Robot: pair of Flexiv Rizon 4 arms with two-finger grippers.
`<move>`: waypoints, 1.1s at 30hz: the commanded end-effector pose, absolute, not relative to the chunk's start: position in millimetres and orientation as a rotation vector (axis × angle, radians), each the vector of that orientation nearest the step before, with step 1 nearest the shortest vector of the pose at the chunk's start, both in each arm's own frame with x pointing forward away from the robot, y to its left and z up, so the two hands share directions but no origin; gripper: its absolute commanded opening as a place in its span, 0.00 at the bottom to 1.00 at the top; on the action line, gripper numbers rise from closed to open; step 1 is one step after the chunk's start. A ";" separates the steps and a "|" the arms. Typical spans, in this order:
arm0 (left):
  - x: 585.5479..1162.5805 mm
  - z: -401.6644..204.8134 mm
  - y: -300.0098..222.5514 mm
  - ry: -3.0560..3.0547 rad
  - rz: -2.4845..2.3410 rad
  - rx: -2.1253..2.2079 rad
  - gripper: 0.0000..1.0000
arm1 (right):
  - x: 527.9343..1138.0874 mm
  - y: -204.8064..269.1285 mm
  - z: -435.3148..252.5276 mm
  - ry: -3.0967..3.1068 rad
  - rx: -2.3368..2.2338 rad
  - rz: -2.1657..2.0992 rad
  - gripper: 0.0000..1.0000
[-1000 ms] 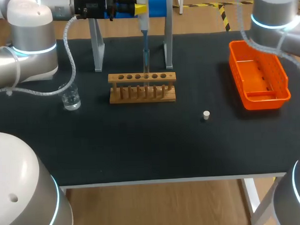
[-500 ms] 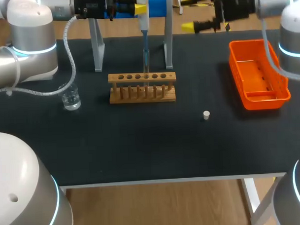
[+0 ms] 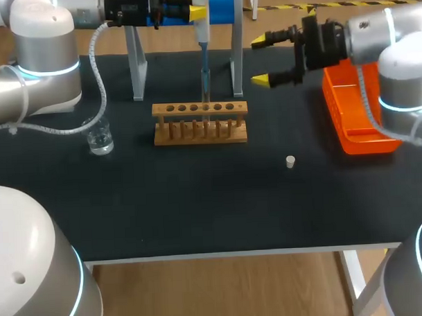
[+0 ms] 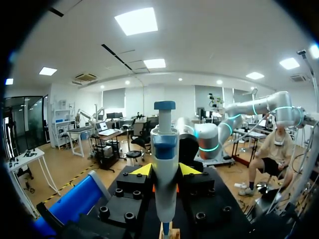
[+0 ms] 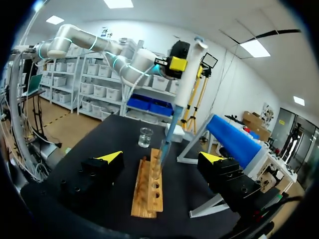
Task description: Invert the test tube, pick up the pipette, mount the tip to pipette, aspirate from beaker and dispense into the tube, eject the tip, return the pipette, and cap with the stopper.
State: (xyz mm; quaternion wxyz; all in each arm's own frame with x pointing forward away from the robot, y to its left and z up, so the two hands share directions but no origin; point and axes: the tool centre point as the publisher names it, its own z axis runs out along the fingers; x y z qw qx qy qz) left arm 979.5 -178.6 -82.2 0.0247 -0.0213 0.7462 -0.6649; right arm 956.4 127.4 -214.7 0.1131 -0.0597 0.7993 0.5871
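The left gripper [image 4: 164, 170] is clamping the white-and-blue plastic pipette [image 3: 202, 35] upright, its tip pointing down at the wooden test-tube rack [image 3: 200, 122]. At the rack's two o'clock, the right gripper [image 3: 260, 60] is hovering wide open, gripping nothing.

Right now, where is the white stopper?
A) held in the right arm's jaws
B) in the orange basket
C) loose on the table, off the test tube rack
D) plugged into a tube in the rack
C: the stopper lies alone on the black table, in front of the test tube rack and to its right; the right arm's jaws stand open and empty.
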 end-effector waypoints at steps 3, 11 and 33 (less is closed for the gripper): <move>980.2 -81.3 -178.1 2.313 -2.055 -0.064 0.00 | 976.7 149.5 -239.7 2.353 -0.133 1.788 1.00; 980.2 -81.3 -178.1 2.313 -2.055 -0.064 0.00 | 985.3 169.0 -258.2 2.391 -0.103 1.809 1.00; 980.2 -81.3 -178.1 2.313 -2.055 -0.064 0.00 | 986.2 227.5 -290.2 2.514 -0.056 1.863 1.00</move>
